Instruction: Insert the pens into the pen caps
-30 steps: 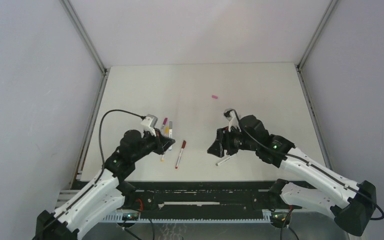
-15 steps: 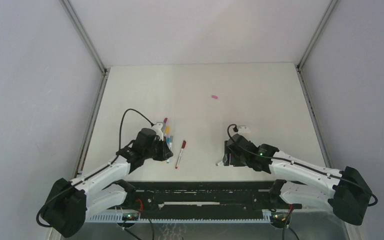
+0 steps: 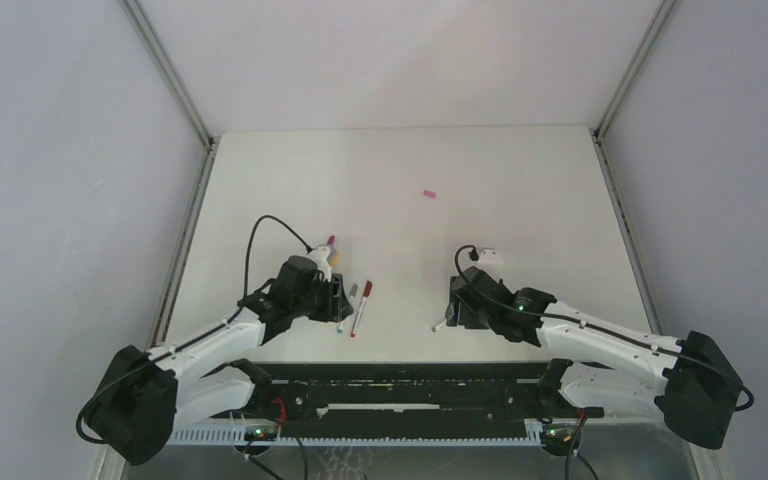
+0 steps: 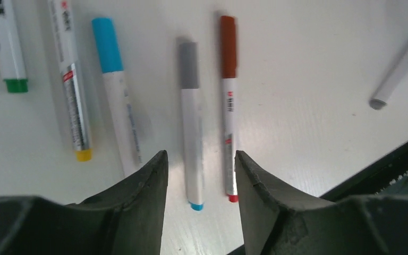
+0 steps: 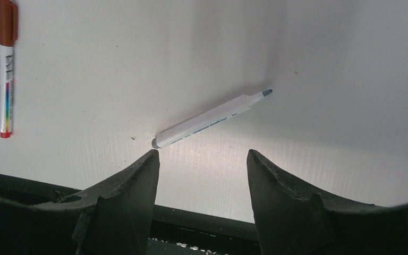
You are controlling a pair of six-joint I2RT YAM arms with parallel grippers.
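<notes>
Pens [image 4: 191,122] beneath low, spread left tool [image 4: 200,155], right tool [image 5: 202,154]

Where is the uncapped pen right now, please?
In the right wrist view, the uncapped pen lies slanted on the table just ahead of the open right gripper, by the near edge.

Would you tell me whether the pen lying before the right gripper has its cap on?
No, the pen shows a bare bluish tip.
</notes>
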